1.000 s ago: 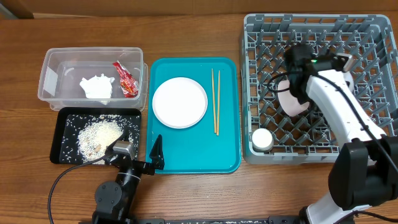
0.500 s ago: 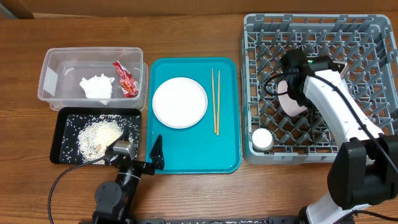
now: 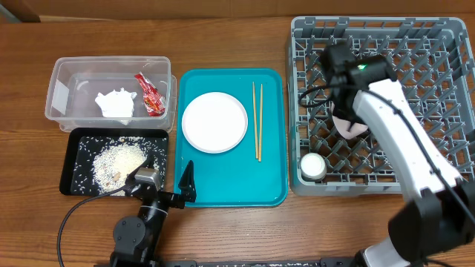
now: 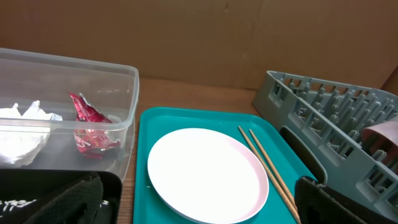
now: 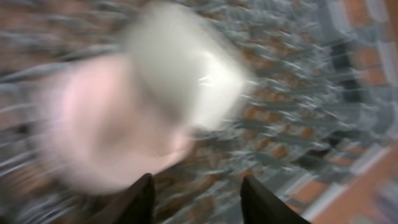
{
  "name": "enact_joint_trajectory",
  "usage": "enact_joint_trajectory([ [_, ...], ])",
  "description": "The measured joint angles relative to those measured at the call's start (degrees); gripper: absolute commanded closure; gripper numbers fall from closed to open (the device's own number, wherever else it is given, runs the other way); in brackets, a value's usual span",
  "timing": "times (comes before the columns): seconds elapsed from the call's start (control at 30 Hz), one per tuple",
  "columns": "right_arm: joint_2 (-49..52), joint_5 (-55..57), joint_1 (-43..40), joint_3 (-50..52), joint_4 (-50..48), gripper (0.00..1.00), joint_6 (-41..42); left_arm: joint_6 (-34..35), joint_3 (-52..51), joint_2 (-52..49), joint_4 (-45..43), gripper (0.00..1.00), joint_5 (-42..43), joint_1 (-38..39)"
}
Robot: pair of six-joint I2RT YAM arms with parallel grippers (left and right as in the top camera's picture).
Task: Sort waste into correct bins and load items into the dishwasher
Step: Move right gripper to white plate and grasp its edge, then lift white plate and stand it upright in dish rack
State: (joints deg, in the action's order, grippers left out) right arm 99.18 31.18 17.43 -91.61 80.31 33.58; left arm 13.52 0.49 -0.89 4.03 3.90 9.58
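Right gripper [image 5: 196, 186] has swung left over the pale pink bowl [image 3: 347, 126] in the dish rack [image 3: 445, 33], jaws parted, empty; left gripper [image 4: 199, 202] spread wide, empty.

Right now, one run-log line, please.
left gripper: open | right gripper: open above grey plastic dish rack | pale pink small bowl: in rack | round white plate, wooden chopsticks: on turquoise tray

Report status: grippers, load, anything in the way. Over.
Left gripper open, at turquoise tray edge. Right gripper open over pink bowl in dish rack. Plate, chopsticks on tray, not yet loaded. Nothing covering them.
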Motion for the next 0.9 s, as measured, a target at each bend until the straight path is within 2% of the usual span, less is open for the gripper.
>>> enact_joint_trajectory([
  [0.13,-3.9,-15.4,7.3,-1.2,-7.1,0.43,-4.5,0.0,0.0,0.0,0.0,0.00,0.0,0.0],
  [0.33,-3.8,-31.9,15.8,-0.6,-19.4,0.53,-7.0,0.0,0.0,0.0,0.0,0.00,0.0,0.0],
  [0.47,-1.2,-35.0,20.7,1.3,-26.8,0.54,-5.0,0.0,0.0,0.0,0.0,0.00,0.0,0.0],
  [0.5,0.4,-35.1,21.8,1.9,-27.3,0.51,-3.0,0.0,0.0,0.0,0.0,0.00,0.0,0.0],
  [0.73,14.4,-35.2,23.0,5.9,-30.1,0.51,9.4,0.0,0.0,0.0,0.0,0.00,0.0,0.0],
  [0.87,20.2,-37.4,22.8,6.3,-33.2,0.59,12.2,0.0,0.0,0.0,0.0,0.00,0.0,0.0],
  [0.9,21.1,-38.1,22.8,6.3,-33.8,0.66,12.7,0.0,0.0,0.0,0.0,0.00,0.0,0.0],
])
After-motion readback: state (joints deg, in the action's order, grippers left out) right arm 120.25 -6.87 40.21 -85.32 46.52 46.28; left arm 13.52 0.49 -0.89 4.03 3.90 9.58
